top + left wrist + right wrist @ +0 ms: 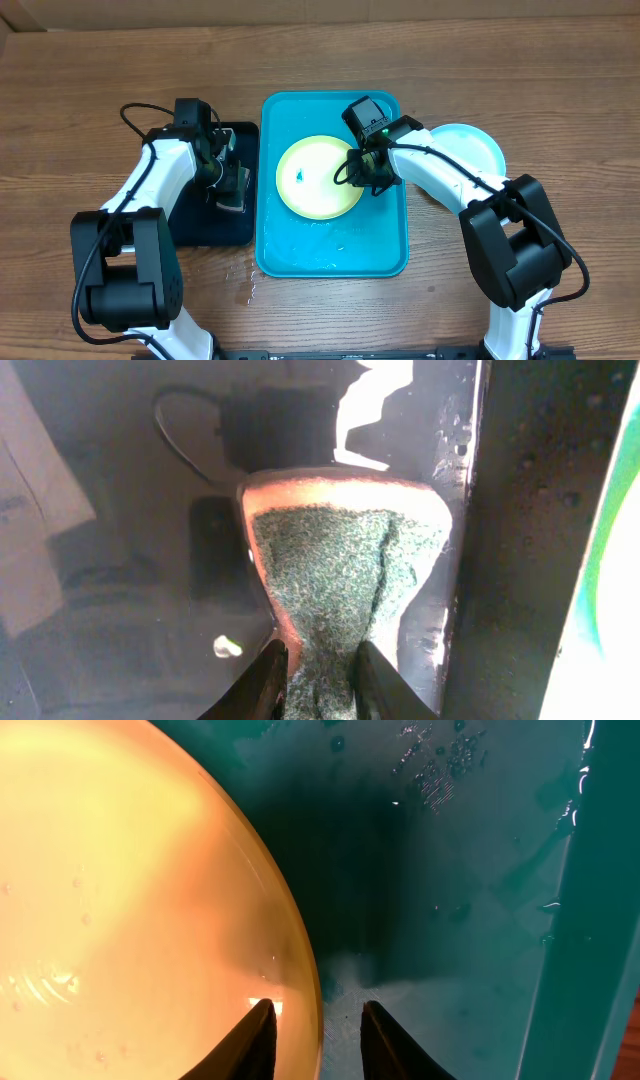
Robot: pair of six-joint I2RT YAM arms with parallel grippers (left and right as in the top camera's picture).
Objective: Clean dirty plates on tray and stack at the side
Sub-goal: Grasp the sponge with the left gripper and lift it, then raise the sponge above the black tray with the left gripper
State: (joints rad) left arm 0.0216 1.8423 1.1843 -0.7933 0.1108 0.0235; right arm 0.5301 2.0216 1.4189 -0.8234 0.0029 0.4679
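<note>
The left gripper (320, 650) clamps the sponge (340, 550); the right gripper (317, 1008) straddles the plate (130, 890) rim (clamped? cannot tell): pin it firmly before scrubbing.

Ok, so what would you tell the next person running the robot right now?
Left pincer: shut on the sponge, over the black tray.
Right pincer: around the yellow-green plate's rim; whether it grips is unclear.
That plate lies in the turquoise tray, a blue smudge on it.
Light-blue plate sits on the table right of the tray.
Left: wipe the smudge, stack the plate.
</note>
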